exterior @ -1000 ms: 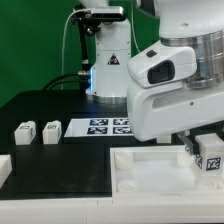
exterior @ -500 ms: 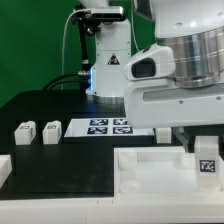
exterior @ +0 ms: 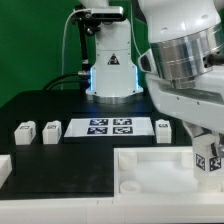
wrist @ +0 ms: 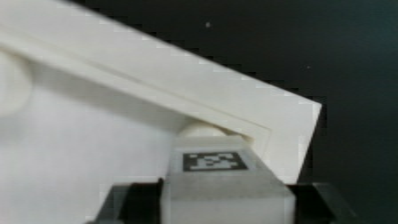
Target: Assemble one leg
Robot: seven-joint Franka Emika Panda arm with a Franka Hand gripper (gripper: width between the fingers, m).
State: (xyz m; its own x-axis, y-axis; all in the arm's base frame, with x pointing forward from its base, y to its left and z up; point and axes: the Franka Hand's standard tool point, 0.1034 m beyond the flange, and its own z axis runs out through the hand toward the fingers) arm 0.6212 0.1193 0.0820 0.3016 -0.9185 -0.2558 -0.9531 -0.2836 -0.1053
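Note:
My gripper (exterior: 208,158) is shut on a leg (exterior: 207,161), a small white block with a marker tag, and holds it at the right corner of the large white panel (exterior: 150,170). In the wrist view the leg (wrist: 219,172) sits between my two dark fingers (wrist: 135,205), its round peg end against the panel's raised rim (wrist: 178,90) at a corner. Three more legs lie on the black table: two at the exterior view's left (exterior: 24,131) (exterior: 51,130) and one (exterior: 164,128) behind my arm.
The marker board (exterior: 108,127) lies flat at mid-table. A white robot base (exterior: 110,65) stands behind it. A white part (exterior: 3,165) sits at the exterior view's left edge. The arm's bulky wrist fills the upper right.
The arm's wrist has turned and lifted away to the exterior view's right, uncovering the marker board and a third loose leg. The held leg stays at the panel's right corner.

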